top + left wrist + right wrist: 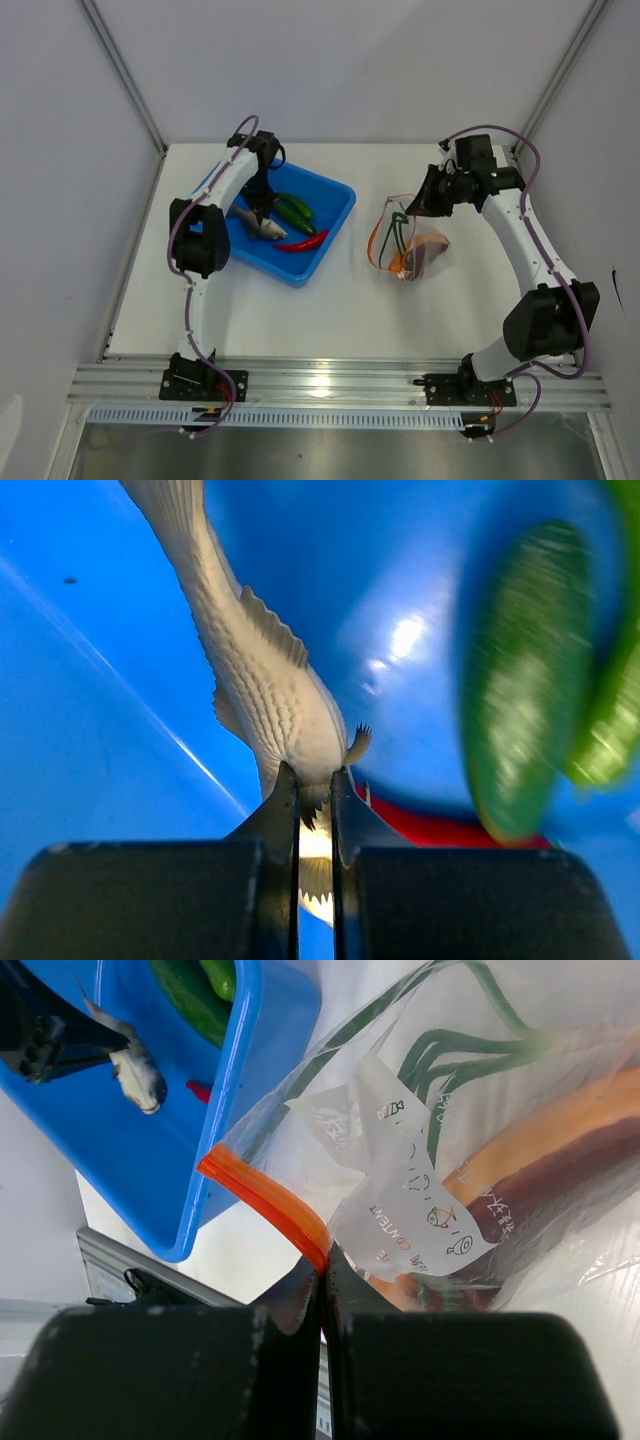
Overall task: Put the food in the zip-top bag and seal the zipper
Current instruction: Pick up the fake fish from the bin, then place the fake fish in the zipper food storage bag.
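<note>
My left gripper (262,212) is over the blue tray (335,190), shut on the grey fish-shaped piece (265,680), which also shows in the top view (266,229). Green pods (296,210) and a red chili (301,243) lie beside it in the tray. My right gripper (322,1260) is shut on the orange-red zipper strip (262,1198) and holds the clear zip-top bag (405,245) open. Inside the bag are the green onion (450,1055) and the purple-red and orange slice (560,1150).
The blue tray's near corner (225,1110) lies close to the left of the bag's mouth. White walls and metal posts enclose the white table on the left, back and right. An aluminium rail (330,380) runs along the near edge.
</note>
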